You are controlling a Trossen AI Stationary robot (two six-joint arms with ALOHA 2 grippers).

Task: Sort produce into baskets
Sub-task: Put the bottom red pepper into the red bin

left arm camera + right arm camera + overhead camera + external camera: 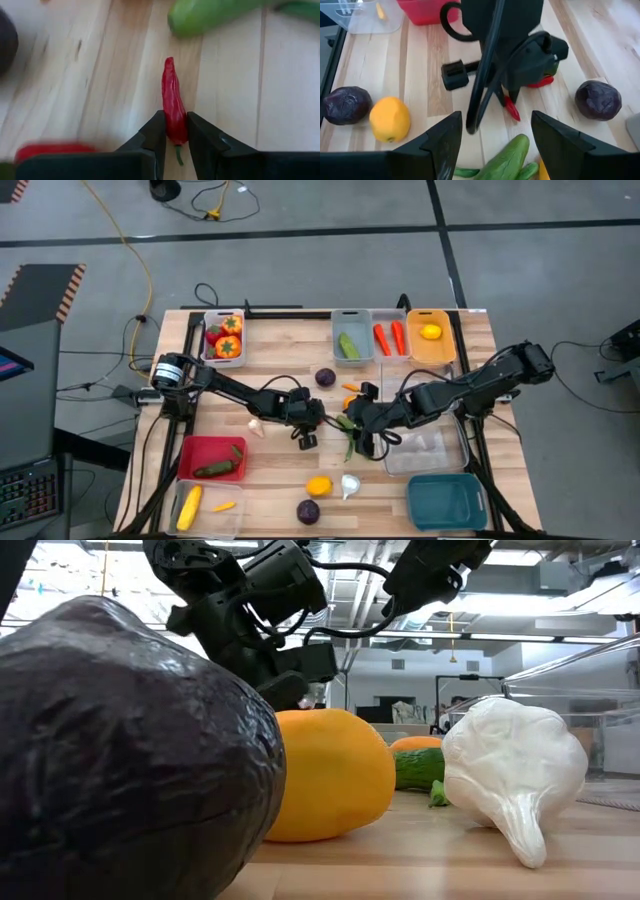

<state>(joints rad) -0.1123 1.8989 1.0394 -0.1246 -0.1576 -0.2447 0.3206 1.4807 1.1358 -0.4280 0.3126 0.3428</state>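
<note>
Wooden worktop (290,480) with bins along its far edge and near corners, loose produce scattered mid-table. The left gripper (175,142) is at the centre of the worktop, its jaws pinching the stem end of a small red chilli (172,105) that lies flat on the wood just beside a green cucumber (210,15). The right gripper (492,145) hovers close by over the same spot, jaws spread and holding nothing. Step in hand, as judged: the grasp of the chilli, apparently not yet lifted. The next move calls for a firm pinch, a clean lift clear of the right arm, then carriage to a fitting bin, perhaps the far-left bin (207,355) holding red and orange peppers.
</note>
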